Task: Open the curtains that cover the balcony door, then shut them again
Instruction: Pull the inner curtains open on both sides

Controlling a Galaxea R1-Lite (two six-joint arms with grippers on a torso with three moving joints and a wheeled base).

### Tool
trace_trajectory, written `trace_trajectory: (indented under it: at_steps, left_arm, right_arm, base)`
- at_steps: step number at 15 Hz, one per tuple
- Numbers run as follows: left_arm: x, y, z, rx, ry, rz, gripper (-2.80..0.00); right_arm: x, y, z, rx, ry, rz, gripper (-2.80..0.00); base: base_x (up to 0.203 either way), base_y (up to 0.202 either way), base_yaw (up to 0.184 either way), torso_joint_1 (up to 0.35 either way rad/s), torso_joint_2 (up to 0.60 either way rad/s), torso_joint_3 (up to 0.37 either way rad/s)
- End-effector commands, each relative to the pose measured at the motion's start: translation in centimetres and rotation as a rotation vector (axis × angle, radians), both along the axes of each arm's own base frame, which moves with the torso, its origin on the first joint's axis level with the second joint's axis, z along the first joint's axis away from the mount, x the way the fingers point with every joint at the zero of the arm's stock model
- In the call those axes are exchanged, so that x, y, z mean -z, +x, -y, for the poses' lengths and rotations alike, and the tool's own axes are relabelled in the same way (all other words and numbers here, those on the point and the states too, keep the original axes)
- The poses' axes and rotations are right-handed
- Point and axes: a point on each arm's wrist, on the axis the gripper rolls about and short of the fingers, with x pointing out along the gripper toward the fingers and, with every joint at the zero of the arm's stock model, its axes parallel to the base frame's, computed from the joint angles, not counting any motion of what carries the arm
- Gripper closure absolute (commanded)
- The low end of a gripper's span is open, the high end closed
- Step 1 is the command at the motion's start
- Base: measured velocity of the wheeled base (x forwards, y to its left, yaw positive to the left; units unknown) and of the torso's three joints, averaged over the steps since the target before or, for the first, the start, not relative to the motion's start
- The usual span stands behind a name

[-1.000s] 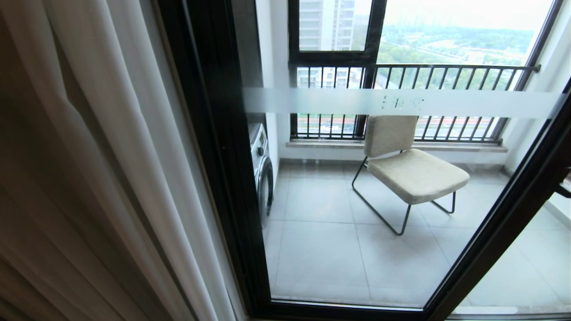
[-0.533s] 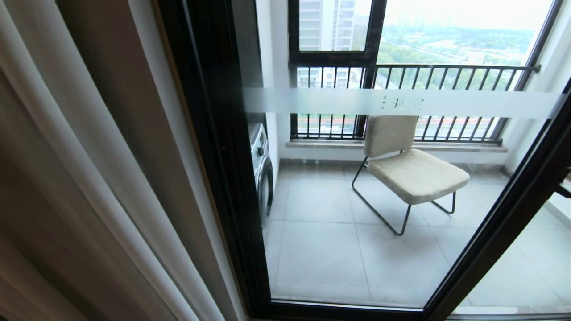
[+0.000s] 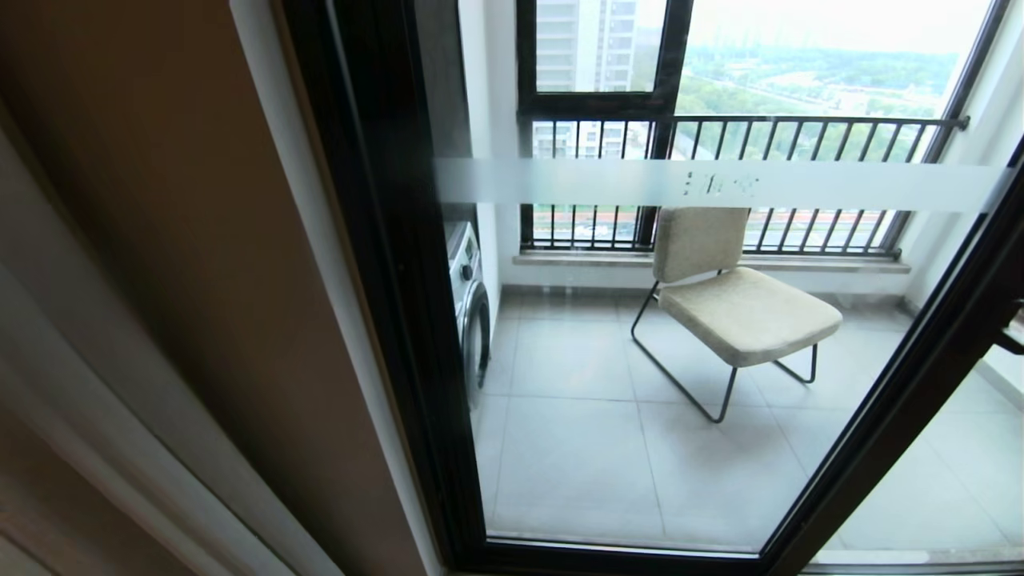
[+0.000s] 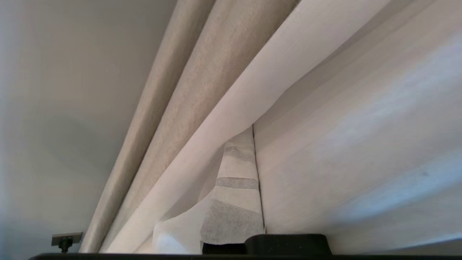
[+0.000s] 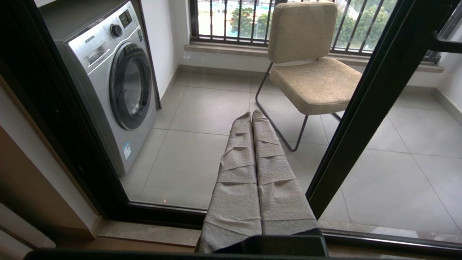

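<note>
One half of the task is judged done: the balcony door [image 3: 680, 336] is uncovered, the curtains [image 4: 223, 94] are gathered beside its left frame, pinched in the closed left gripper [image 4: 234, 187], and closing remains; the shut right gripper [image 5: 252, 122] is empty.

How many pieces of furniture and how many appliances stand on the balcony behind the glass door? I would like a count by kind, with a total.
Chairs: 1, the beige chair
Washing machines: 1, the silver washing machine
Total: 2
</note>
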Motion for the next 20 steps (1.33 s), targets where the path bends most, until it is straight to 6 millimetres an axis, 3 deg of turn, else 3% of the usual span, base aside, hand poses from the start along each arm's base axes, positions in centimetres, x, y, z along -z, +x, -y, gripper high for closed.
trace_trajectory:
  at_steps: [1,5,11,17,20]
  left_arm:
    - [0.1,0.0,0.1,0.001,-0.009,-0.006,0.00]
    - [-3.5,0.8,4.1,0.073,0.066,0.035,0.00]
    - [-8.1,0.7,13.5,0.242,0.143,0.104,0.00]
    - [-8.8,1.0,22.7,0.496,0.180,0.091,0.00]
    - [-8.9,1.2,24.5,0.556,0.206,0.079,0.00]
  right_arm:
    - [0.0,0.0,0.0,-0.001,-0.001,0.001,0.00]
    - [0.0,0.0,0.0,-0.001,-0.001,0.001,0.00]
    - [0.0,0.0,0.0,-0.001,-0.001,0.001,0.00]
    - [0.0,0.0,0.0,-0.001,-0.001,0.001,0.00]
    - [0.0,0.0,0.0,-0.001,-0.001,0.001,0.00]
  base:
    - [0.000,0.000,0.000,0.000,0.00,0.000]
    - [0.000,0.000,0.000,0.000,0.00,0.000]
    - [0.000,0.000,0.000,0.000,0.00,0.000]
    - [0.000,0.000,0.000,0.000,0.00,0.000]
    - [0.000,0.000,0.000,0.000,0.00,0.000]
